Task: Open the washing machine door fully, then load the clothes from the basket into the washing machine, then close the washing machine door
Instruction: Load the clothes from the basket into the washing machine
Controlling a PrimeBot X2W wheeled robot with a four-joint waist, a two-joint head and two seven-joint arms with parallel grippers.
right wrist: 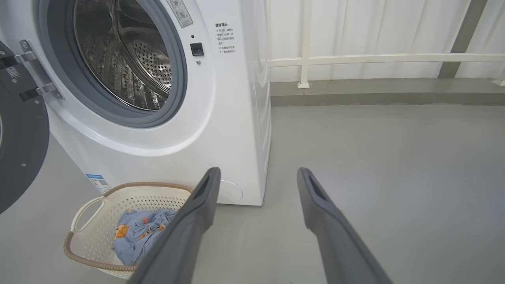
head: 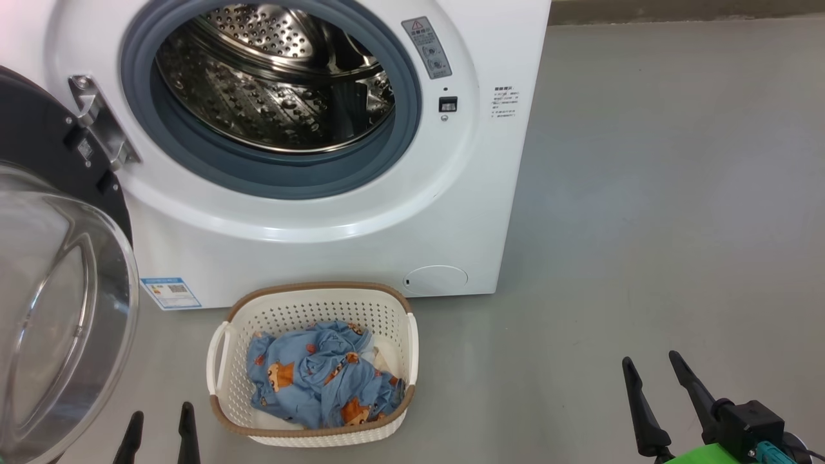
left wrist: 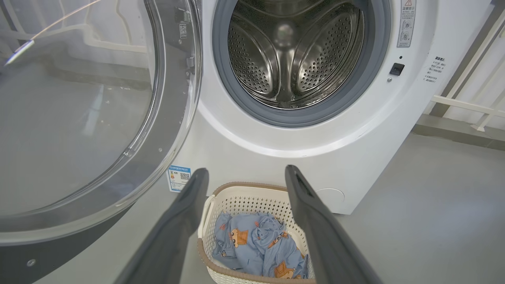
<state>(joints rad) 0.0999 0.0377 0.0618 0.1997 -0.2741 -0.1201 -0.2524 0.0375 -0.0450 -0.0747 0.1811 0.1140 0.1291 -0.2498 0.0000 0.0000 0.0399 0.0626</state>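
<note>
With the washing machine door (head: 58, 309) standing open, loading looks next: the clothes (head: 322, 377) lie in the basket (head: 309, 288) on the floor before the washing machine (head: 322, 238), so the released, empty left claw (head: 162, 412) or right claw (head: 650, 358) must reach down.

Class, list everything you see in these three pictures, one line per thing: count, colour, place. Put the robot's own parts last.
washing machine: one, white, behind the basket, steel drum empty
washing machine door: one, black with clear glass, swung open at the robot's left
basket: one, cream-white with brown rim, on the floor before the machine
clothes: one heap, light blue with orange bears, inside the basket
label: one, blue, low on the machine's front
floor: one, grey, under everything
railing: one, white, beyond the machine
left gripper: one, dark, open, left of the basket
right gripper: one, dark, open, above bare floor
</note>
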